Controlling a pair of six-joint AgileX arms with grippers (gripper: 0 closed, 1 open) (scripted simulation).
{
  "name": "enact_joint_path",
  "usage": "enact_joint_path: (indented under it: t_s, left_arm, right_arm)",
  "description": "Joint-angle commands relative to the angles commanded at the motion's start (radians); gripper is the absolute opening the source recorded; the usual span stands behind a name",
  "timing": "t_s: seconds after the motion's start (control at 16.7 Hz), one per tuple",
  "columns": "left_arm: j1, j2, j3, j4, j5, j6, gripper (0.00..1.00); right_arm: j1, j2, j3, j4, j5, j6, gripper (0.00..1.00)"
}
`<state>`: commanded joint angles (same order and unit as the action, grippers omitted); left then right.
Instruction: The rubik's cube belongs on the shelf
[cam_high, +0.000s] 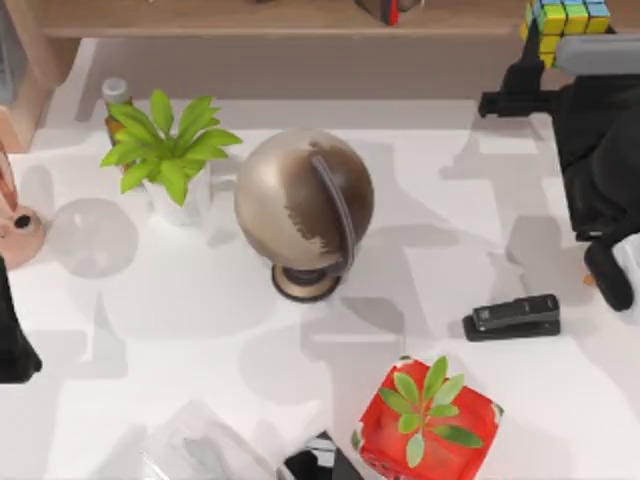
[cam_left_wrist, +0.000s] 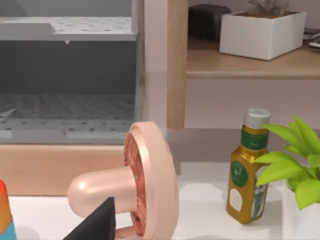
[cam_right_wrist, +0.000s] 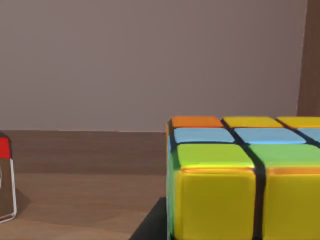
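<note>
Fingers of the right gripper (cam_high: 545, 52) reach the far right corner, closed on the rubik's cube (cam_high: 566, 20), which sits at the right end of the shelf (cam_high: 250, 18); whether it rests on the plank, I cannot tell. Left arm parked at the bench's (cam_high: 200, 330) left edge, fingers' state unclear.

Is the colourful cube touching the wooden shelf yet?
Cannot tell. The right wrist view shows the rubik's cube low over the shelf, its underside out of frame.
</note>
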<state>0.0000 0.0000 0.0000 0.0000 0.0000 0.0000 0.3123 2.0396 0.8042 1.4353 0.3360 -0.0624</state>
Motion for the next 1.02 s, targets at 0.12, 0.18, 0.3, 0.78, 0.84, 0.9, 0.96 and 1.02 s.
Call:
enact_joint_path:
  t_s: [0.12,0.18,0.3,0.78,0.84,0.9,0.96,1.02]
  left_arm:
    - [0.0,0.0,0.0,0.0,0.0,0.0,1.0]
    - [0.0,0.0,0.0,0.0,0.0,0.0,1.0]
    - [0.0,0.0,0.0,0.0,0.0,0.0,1.0]
    - [0.0,0.0,0.0,0.0,0.0,0.0,1.0]
    - [0.0,0.0,0.0,0.0,0.0,0.0,1.0]
    - [0.0,0.0,0.0,0.0,0.0,0.0,1.0]
    - [0.0,0.0,0.0,0.0,0.0,0.0,1.0]
    - [0.0,0.0,0.0,0.0,0.0,0.0,1.0]
  right_arm:
    - [-0.002,0.001,0.002,0.006,0.004,0.005,0.0]
    - [-0.002,0.001,0.002,0.006,0.004,0.005,0.0]
    - [-0.002,0.001,0.002,0.006,0.004,0.005,0.0]
    - [-0.031,0.093,0.204,-0.108,-0.027,0.012,0.0]
    - [-0.036,0.107,0.249,-0.123,-0.033,0.013,0.0]
    - [-0.041,0.122,0.301,-0.143,-0.038,0.015,0.0]
    - [-0.048,0.139,0.353,-0.17,-0.043,0.016,0.0]
    - [-0.054,0.159,0.396,-0.198,-0.046,0.017,0.0]
